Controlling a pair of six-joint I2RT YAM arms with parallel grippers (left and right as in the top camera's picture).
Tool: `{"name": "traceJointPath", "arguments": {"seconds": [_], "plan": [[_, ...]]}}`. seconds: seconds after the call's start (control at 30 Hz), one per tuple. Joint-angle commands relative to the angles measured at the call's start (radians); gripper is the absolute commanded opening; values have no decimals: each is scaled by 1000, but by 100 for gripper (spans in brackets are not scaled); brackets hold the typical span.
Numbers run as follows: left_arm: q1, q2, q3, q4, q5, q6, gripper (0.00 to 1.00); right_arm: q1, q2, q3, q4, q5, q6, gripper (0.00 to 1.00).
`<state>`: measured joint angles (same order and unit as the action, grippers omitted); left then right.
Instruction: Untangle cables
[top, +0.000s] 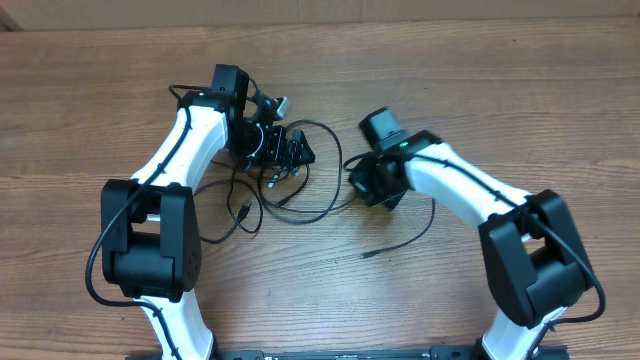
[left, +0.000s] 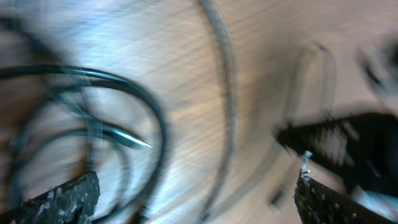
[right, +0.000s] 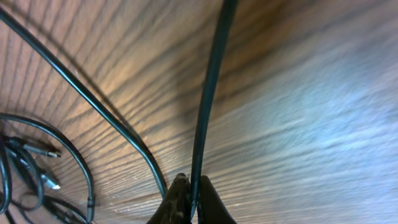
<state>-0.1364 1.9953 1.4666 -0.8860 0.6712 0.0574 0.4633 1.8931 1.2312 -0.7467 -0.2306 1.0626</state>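
Right gripper (right: 191, 191) jaws pinch one cable (right: 210, 93); best pulled slowly toward the right edge of the counter (top: 560, 100). Left gripper (left: 196, 190) jaws wide.

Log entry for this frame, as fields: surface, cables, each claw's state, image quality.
surface: wooden table
cables: thin black cords in loose overlapping loops between the arms, tangled
left claw: open, over the loops
right claw: shut on a cable that runs straight away from it
image quality: left wrist view blurred
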Motion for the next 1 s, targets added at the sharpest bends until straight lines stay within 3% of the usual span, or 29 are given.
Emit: {"name": "traceJointPath", "arguments": {"seconds": [0.0,0.1,0.2,0.43,0.6,0.77,0.97], "plan": [[23,-31,29,-21,270,170,100,-51,-24,0,-16,-85,-201,4],[32,-31,29,-33,310,166,100,-105,-24,0,-56,-86,-275,4],[21,-30,29,-45,241,130,100,-159,-24,0,-87,-88,-313,4],[-61,-28,28,-34,-351,-255,100,-239,-24,0,-134,-93,-359,4],[-114,-27,28,-45,-580,-411,100,-294,-24,0,-183,-81,-391,4],[-106,-28,74,-105,-512,-454,100,-313,-24,-1,-190,-78,-391,4],[-107,-28,160,-203,-403,-445,91,-313,-24,-1,-187,-58,-391,4]]}}
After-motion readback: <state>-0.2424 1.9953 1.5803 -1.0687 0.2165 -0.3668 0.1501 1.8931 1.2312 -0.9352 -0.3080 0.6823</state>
